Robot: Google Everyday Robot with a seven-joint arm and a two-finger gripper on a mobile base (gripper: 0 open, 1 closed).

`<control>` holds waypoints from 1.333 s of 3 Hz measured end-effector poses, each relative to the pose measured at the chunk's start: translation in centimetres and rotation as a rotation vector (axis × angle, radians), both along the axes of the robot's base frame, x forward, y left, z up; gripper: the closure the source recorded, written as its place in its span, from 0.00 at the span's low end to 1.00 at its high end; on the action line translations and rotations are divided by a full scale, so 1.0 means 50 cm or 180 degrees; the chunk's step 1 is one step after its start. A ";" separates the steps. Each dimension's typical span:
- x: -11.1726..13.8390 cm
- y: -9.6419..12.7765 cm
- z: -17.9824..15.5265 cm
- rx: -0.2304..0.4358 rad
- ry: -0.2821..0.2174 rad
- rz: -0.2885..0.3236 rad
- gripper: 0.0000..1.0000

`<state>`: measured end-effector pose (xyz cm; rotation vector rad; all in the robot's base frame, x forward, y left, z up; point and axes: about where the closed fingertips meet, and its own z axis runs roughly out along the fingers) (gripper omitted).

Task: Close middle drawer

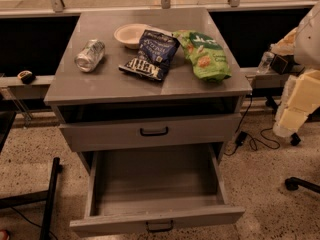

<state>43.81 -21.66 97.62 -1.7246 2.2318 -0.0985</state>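
While middle drawer (150,134) sits ajar, end effector (299,103) apart, right edge

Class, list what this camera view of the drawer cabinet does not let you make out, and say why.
All in the camera view:
- Gripper, at the right edge beside the cabinet: partly cut off by the frame.
- Middle drawer inside: hidden beneath the tabletop, in shadow.
- Small object on the left ledge: too small to identify.
- Can label: too small to read.

Grey drawer table (100,84), drawers open
Its lower grey drawer (155,216) is pulled far out; the cream blocky pincer (295,109) hangs right of the table, apart.
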 end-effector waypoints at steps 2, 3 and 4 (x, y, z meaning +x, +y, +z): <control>0.002 -0.025 -0.063 0.0135 0.0111 -0.0106 0.00; -0.024 -0.051 -0.218 0.0409 0.0379 -0.0196 0.00; -0.079 -0.085 -0.379 0.0708 0.0404 -0.0350 0.00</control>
